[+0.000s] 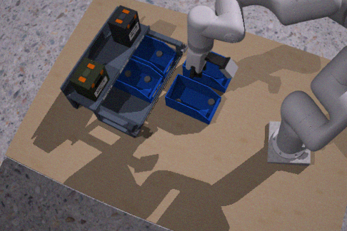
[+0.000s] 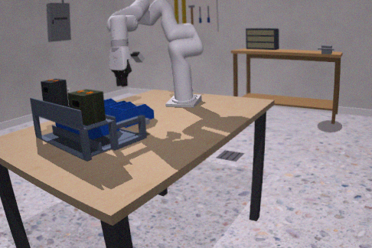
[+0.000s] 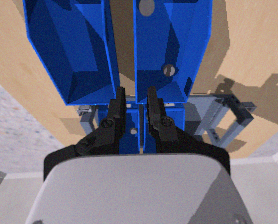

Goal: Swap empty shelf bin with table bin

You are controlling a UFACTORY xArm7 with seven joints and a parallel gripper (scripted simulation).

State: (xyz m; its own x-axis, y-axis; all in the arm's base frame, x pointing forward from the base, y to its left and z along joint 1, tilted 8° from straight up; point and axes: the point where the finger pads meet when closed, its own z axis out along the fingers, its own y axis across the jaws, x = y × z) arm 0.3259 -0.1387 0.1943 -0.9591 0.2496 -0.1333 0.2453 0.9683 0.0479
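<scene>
Two blue open bins stand side by side on the table in front of the shelf point(image 1: 121, 70). The nearer bin point(image 1: 193, 97) holds two small grey parts. The farther bin point(image 1: 210, 72) looks empty and is partly hidden by my arm. In the wrist view the empty bin point(image 3: 70, 45) is at the left and the bin with parts point(image 3: 165, 45) at the right. My gripper point(image 1: 195, 73) point(image 2: 122, 81) hangs well above the table, over the gap between the two bins. Its fingers stand a little apart with nothing between them.
The shelf holds two more blue bins with parts point(image 1: 155, 53) point(image 1: 139, 78); the slot nearest the camera point(image 1: 118, 103) has no bin. A black box point(image 1: 124, 26) and a green box point(image 1: 89, 78) stand on the shelf's upper board. My arm's base point(image 1: 289, 152) is at the right.
</scene>
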